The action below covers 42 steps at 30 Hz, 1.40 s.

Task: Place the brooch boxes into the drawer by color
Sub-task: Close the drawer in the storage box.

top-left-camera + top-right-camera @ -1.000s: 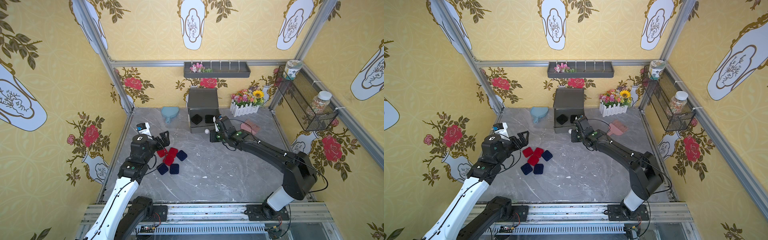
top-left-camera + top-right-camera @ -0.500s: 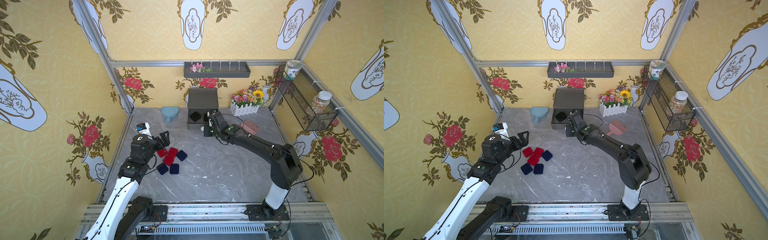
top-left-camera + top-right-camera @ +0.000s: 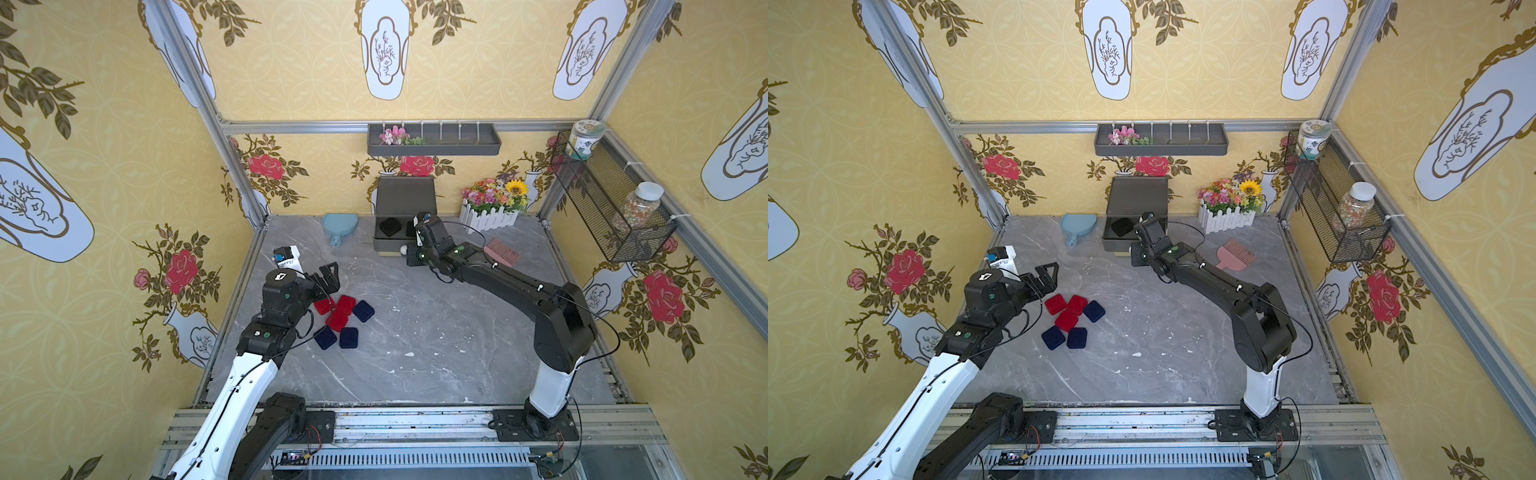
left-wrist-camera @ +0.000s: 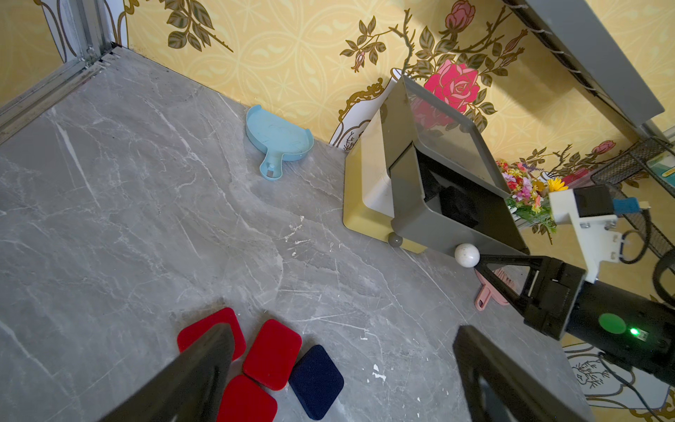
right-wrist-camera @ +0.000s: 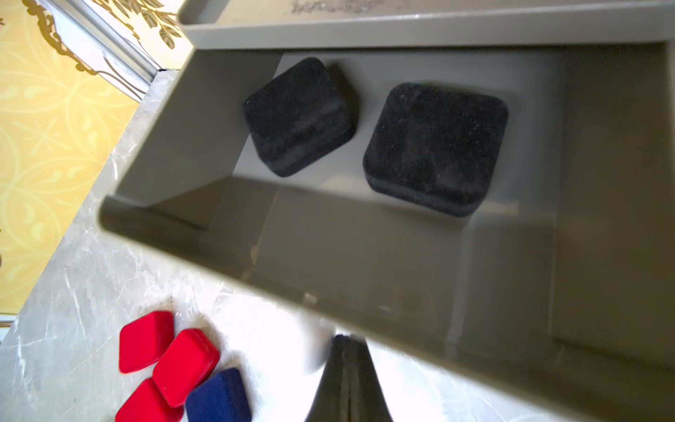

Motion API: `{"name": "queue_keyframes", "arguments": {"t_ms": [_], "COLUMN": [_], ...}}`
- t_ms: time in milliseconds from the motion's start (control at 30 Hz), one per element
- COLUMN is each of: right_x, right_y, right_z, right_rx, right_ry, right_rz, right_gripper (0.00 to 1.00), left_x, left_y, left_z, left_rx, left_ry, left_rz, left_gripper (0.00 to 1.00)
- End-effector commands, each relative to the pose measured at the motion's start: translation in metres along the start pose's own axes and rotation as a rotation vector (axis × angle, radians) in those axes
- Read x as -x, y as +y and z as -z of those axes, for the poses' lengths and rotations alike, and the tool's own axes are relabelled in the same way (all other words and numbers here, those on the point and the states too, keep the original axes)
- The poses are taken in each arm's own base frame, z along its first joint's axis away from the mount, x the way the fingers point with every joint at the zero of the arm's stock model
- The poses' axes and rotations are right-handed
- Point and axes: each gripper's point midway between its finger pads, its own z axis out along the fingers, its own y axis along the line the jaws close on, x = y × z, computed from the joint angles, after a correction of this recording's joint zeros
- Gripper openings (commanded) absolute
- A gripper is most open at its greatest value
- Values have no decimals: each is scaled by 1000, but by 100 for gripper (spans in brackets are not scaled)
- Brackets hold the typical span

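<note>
Two black brooch boxes (image 5: 299, 117) lie side by side, not touching, inside the pulled-out dark grey drawer (image 5: 365, 263) of the small chest (image 3: 405, 195), which stands at the upper middle of both top views. Six more sit in a tight cluster on the grey marble table (image 3: 415, 332), left of centre: three red boxes (image 3: 346, 305) and three navy boxes (image 3: 348, 337). The left gripper (image 4: 343, 330) hovers over the red ones with its fingers spread wide, holding nothing. The right gripper (image 4: 477, 263) has its fingers pressed together into a point, the tip just beside the white knob (image 4: 466, 255) at the open drawer's front; whether they touch is unclear.
</note>
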Motion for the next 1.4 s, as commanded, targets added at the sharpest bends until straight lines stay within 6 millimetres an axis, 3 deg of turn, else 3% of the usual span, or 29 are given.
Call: {"name": "queue_keyframes", "arguments": {"t_ms": [0, 200, 400, 833, 1367], "right_x": [10, 16, 28, 58, 71], "right_y": [-1, -17, -32, -28, -33], "right_z": [8, 7, -9, -35, -69], "right_rx": [9, -13, -34, -23, -46], "right_ry": [-48, -52, -45, -103, -181], "right_rz": [6, -9, -19, -16, 20], "right_gripper": [2, 2, 2, 2, 4], "left_x": [1, 3, 2, 1, -7], "left_y": [-3, -3, -3, -2, -3], "left_z": [-2, -2, -2, -4, -10], "left_rx": [-17, -15, -14, -7, -27], "left_ry": [-8, -9, -7, -2, 23], "left_rz": [-6, -7, -8, -9, 19], "left_gripper": [100, 100, 100, 100, 100]}}
